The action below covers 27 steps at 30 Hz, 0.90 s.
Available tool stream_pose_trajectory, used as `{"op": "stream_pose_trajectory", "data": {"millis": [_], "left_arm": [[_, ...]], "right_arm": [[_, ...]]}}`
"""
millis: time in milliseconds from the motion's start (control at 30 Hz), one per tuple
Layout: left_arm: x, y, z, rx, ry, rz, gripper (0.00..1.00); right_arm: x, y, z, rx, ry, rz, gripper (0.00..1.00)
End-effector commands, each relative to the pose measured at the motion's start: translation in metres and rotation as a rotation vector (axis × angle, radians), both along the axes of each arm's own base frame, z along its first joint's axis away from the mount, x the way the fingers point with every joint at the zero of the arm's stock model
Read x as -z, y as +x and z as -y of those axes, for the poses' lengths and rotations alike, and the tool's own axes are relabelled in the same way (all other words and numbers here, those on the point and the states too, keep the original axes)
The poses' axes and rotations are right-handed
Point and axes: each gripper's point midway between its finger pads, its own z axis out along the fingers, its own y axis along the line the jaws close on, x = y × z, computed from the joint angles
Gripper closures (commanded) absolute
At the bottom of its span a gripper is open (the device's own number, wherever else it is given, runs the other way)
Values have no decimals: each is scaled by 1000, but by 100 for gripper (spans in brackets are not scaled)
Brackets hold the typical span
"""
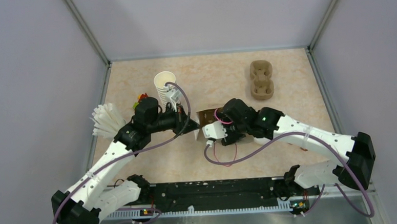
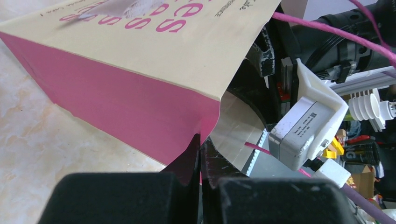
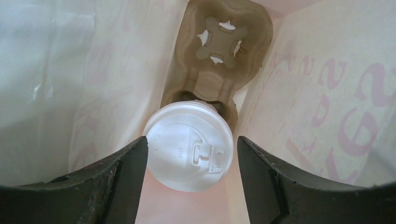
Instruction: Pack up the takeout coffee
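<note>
Coffee (image 3: 189, 147) in carrier (image 3: 219, 46) (inside bag (image 3: 327, 93)), right claw (image 3: 192, 140) astride

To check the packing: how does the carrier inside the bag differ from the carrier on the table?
The bagged carrier holds the lidded cup in one socket; the loose carrier holds nothing. The bagged carrier sits inside the paper bag; the loose carrier lies on the open table. Both are brown cardboard with two sockets.

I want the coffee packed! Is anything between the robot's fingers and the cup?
Nothing visible. Inside the bag, the right fingers sit on either side of the takeout coffee, with nothing between them.
</note>
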Motion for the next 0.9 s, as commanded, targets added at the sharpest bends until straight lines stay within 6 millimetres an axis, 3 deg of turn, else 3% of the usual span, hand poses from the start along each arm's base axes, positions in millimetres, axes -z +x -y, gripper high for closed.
{"op": "stream_pose_trajectory", "data": {"millis": [0, 333, 567, 867], "left_arm": [[-28, -1, 6, 18, -62, 25, 100], [-45, -2, 11, 24, -76, -35, 100], [-49, -1, 11, -9, -83, -97, 100], [-56, -2, 13, -31, -106, -173, 100]], "right_arm": [[-24, -4, -2, 26, 89, -19, 32], [-45, -15, -23, 66, 200, -145, 33], [-46, -21, -26, 80, 209, -195, 35], [-64, -27, -28, 87, 248, -236, 36]]}}
